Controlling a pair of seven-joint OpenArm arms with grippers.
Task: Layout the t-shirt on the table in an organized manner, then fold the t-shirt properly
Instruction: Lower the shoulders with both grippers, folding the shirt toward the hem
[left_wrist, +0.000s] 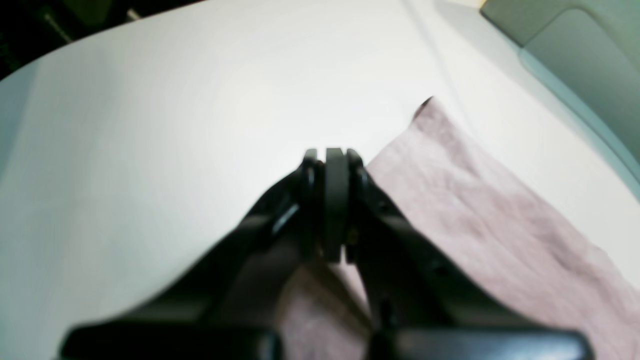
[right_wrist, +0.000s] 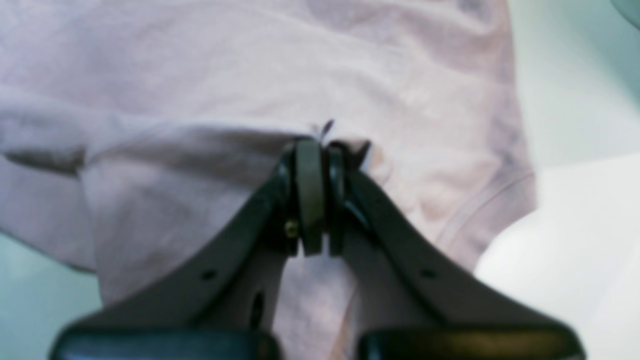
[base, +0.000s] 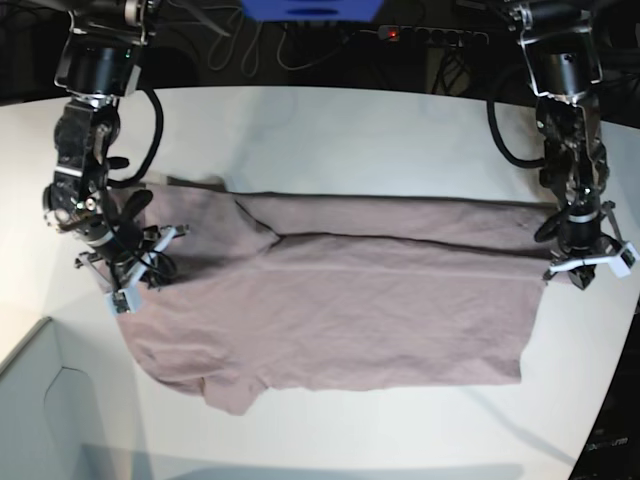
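Black jaws of both arms pinch the spread mauve t-shirt (base: 350, 300) at its two ends on the white desk (base: 330, 130)

White desk fills the base view and carries the t-shirt lying nearly flat across its middle, long side running left to right, with one fold line along the upper part and a sleeve jutting out at the lower left. Pale box-like corner piece (base: 40, 400) sits at the lower left beside the desk. Right gripper (right_wrist: 318, 146), at the left in the base view, has its jaws clenched on a bunched ridge of the t-shirt near the sleeve end. Left gripper (left_wrist: 334, 155), at the right in the base view, has its jaws clamped on the t-shirt's edge at the hem end, cloth trailing under it
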